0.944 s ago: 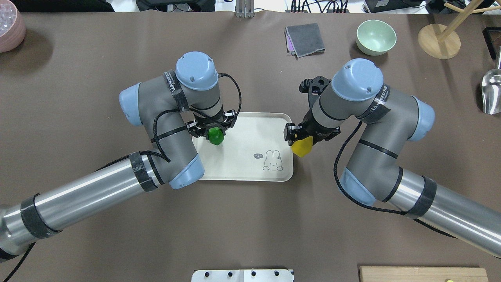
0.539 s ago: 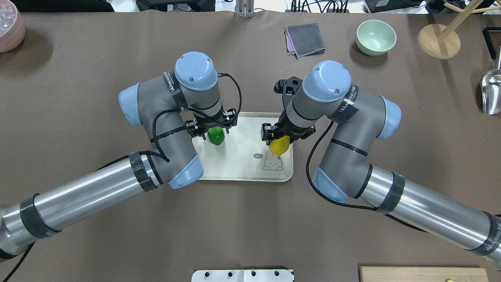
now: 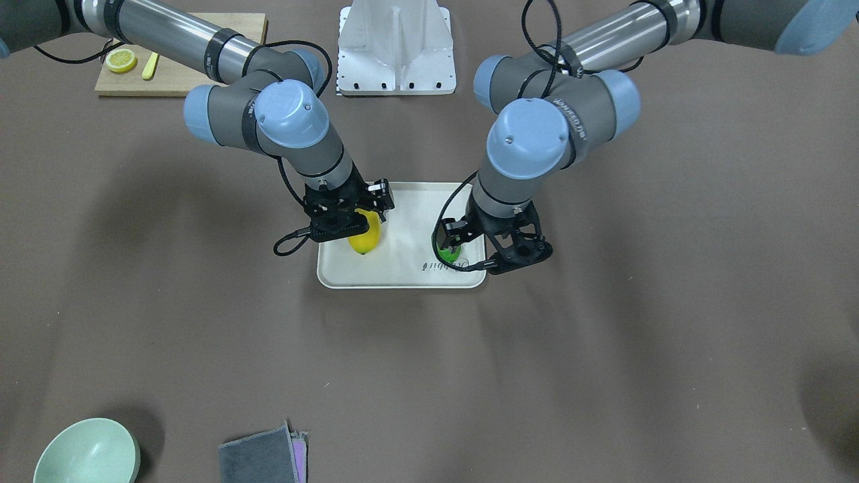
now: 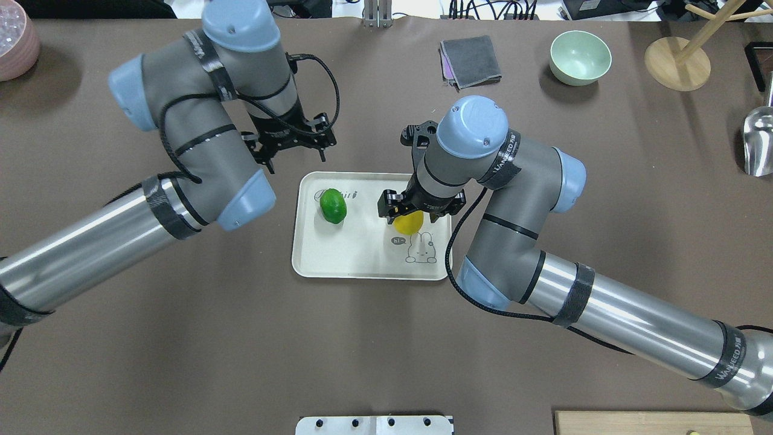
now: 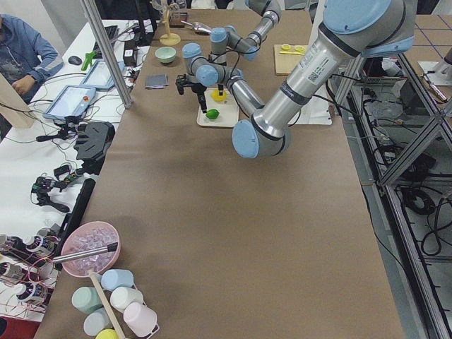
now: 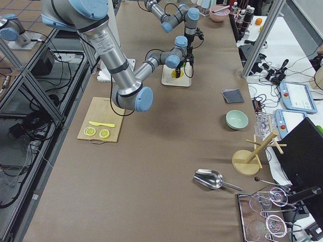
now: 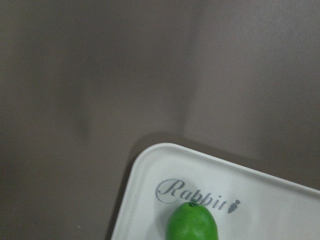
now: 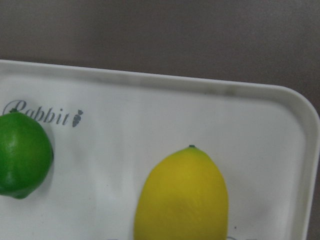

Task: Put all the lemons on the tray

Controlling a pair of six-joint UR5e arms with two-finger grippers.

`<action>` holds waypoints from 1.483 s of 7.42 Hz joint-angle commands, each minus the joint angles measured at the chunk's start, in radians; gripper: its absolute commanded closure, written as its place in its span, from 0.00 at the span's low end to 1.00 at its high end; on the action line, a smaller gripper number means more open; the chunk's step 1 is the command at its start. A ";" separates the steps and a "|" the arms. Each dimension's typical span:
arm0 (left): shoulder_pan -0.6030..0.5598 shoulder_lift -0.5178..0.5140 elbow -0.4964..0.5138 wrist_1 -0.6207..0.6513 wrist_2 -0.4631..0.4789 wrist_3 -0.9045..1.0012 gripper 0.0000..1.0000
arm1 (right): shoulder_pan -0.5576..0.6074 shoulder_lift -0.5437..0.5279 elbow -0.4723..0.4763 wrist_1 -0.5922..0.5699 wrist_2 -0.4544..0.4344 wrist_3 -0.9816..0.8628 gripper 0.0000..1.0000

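Overhead exterior shows the cream tray (image 4: 362, 266) mid-table with both lemons on it, well apart. The yellow lemon (image 4: 409, 223) rests by the rabbit drawing under the right gripper (image 4: 414, 212), whose jaws straddle it; whether they clamp it I cannot tell. The smaller green lemon (image 4: 333, 206) lies free beside the "Rabbit" script. The left gripper (image 4: 294, 156) hovers off the tray's far corner, jaws apart and empty.

Both fruits look light, firm, glossy and apt to roll, so the best hold is across the short waist.

A wooden cutting board (image 3: 181, 77) with lemon slices (image 6: 104, 133), a mint bowl (image 4: 580, 57) and a folded grey cloth (image 4: 471, 60) sit well apart from the tray, and none of them seems to be in the way.
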 commanded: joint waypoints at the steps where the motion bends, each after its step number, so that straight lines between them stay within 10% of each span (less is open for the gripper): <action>1: -0.117 0.142 -0.081 0.069 -0.074 0.257 0.02 | 0.029 -0.006 0.027 -0.012 0.009 0.001 0.00; 7: -0.383 0.476 -0.066 -0.016 -0.192 0.794 0.02 | 0.340 -0.184 0.354 -0.516 0.000 -0.323 0.00; 11: -0.649 0.642 -0.086 0.044 -0.275 1.156 0.02 | 0.693 -0.435 0.347 -0.531 0.085 -0.887 0.00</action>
